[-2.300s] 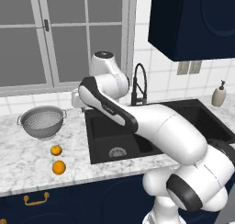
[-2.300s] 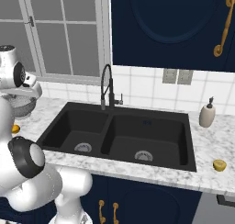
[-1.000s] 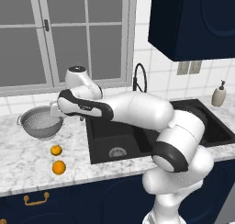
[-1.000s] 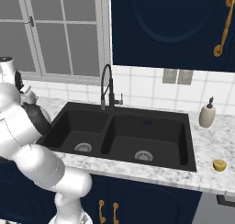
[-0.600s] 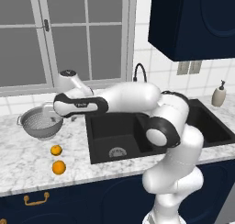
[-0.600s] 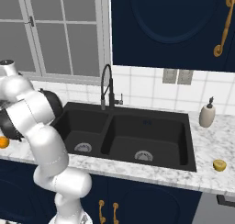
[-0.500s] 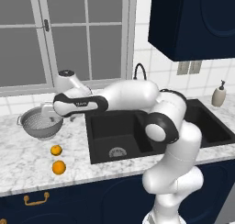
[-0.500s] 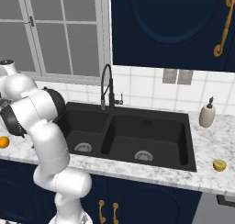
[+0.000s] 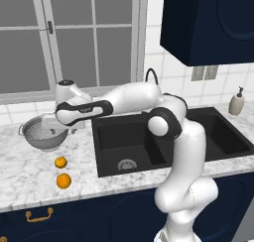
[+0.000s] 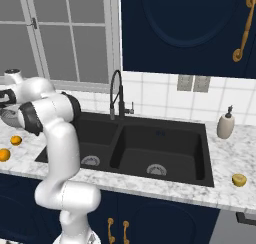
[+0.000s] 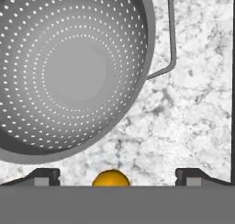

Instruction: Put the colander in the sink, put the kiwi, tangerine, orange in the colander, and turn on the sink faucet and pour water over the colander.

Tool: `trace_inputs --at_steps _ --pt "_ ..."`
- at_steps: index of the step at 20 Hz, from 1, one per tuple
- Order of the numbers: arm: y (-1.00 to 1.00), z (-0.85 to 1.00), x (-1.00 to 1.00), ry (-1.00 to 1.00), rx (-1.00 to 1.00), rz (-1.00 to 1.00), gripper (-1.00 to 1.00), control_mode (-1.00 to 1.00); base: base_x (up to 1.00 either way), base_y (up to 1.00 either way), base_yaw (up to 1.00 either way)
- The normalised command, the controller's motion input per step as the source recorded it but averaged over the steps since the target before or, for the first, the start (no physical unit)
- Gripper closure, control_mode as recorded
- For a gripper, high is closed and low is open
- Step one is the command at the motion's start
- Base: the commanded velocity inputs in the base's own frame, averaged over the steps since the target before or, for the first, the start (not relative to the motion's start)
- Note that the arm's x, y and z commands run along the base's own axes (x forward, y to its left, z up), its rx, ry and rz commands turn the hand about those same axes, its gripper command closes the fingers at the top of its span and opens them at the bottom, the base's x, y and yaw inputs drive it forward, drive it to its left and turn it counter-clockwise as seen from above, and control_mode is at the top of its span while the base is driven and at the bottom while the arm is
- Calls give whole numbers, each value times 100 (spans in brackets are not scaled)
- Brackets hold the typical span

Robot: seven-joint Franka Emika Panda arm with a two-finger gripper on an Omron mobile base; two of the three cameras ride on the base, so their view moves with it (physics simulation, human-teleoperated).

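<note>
1. Far left on the marble worktop point(image 9: 20, 176) sits the colander point(image 9: 45, 135), a grey perforated bowl. It's upright and empty, still out of the sink, with its loop handle point(image 11: 169, 39) sticking out over bare marble in the hand view.
2. Just in front of the colander there are two orange fruits: a smaller one point(image 9: 60, 162) and a slightly bigger one point(image 9: 63, 181) closer to the worktop edge. They're near each other but not touching, and I honestly can't tell which is the tangerine and which is the orange.
3. The pincer point(image 11: 117, 176) hangs right above the colander's near rim, pointing down. Its two dark tips stand wide apart with nothing between them, so it's open and empty. One orange fruit peeks up between the tips at the bottom of the hand view.
4. The white arm point(image 9: 129, 97) stretches leftward across the sink's left side to get there.
5. The sink point(image 10: 165, 148) is black with two basins, both with silver drains and both dry-looking.
6. The sink faucet point(image 10: 116, 95) stands behind the divider, with no stream visible.
7. A beige soap dispenser point(image 10: 225, 123) sits at the sink's right back corner.
8. Far right, a small yellowish fruit point(image 10: 239, 180) lies near the worktop's front edge, well apart from everything else.
</note>
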Motion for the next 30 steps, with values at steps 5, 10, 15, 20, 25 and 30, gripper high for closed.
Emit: trace_inputs --at_steps 5,10,15,20,25,30 --pt "5 -5 29 3 0 -1 -100 -100 0 0 0" --pt "0 -18 14 0 0 0 -100 -100 0 0 0" --pt "0 -39 21 0 0 0 -100 -100 0 0 0" --pt "0 -28 16 1 0 0 -100 -100 0 0 0" --pt "0 -23 7 0 0 0 100 -100 0 0 0" --pt "0 0 0 0 0 0 100 -100 0 0 0"
